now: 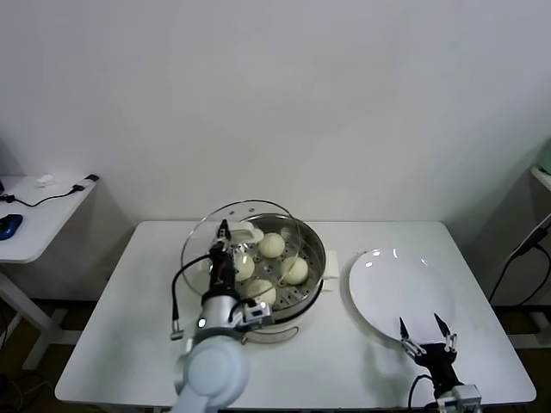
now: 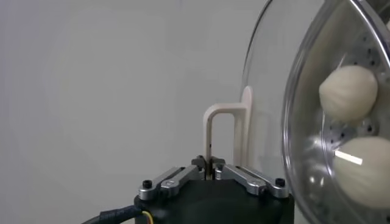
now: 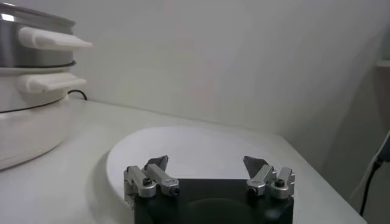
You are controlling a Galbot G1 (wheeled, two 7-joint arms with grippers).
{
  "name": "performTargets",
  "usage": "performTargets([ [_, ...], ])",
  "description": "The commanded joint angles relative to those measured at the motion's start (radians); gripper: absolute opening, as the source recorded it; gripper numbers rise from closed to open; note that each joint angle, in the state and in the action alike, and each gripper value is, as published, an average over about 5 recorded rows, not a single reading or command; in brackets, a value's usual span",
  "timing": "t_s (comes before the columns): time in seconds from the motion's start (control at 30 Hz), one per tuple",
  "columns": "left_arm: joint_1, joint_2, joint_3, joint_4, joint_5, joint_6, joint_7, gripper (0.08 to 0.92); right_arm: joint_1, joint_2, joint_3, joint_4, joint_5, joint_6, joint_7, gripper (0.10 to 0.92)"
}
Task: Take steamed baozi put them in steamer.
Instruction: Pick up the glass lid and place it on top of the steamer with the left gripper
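Observation:
Several cream-white baozi (image 1: 272,244) lie on the perforated tray inside the shiny steamer (image 1: 317,244). My left gripper (image 1: 224,231) is shut on the white handle (image 2: 219,122) of the round glass lid (image 1: 194,237). It holds the lid tilted over the steamer's left side. Through the glass in the left wrist view, two baozi (image 2: 348,92) show on the tray. My right gripper (image 1: 424,330) is open and empty at the near edge of the white plate (image 1: 396,288). The plate is bare, and it also shows in the right wrist view (image 3: 183,143).
The steamer stands on a white electric base (image 3: 24,128) with side handles (image 3: 52,39), left of the plate. A black cable (image 1: 176,297) runs along my left arm. A side table (image 1: 34,215) with cables stands at the far left.

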Motion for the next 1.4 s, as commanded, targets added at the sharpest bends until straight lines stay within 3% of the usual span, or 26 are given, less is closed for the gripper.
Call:
performTargets([
  [0.03,-0.055,-0.159,0.084,0.126,0.136,0.036,0.024,0.137,-0.007,0.001,0.008,-0.005,-0.001,0.001,-0.003,0.823],
  [0.47,-0.057,-0.202,0.104,0.198,0.187,0.025,0.018,0.137,-0.017,0.003,0.017,-0.012,0.005,0.009,-0.013,0.823],
  [1.4,-0.041,-0.171,0.058,0.268,0.226,-0.01,-0.026,0.137,-0.021,-0.001,0.018,-0.014,0.005,0.038,-0.033,0.823],
])
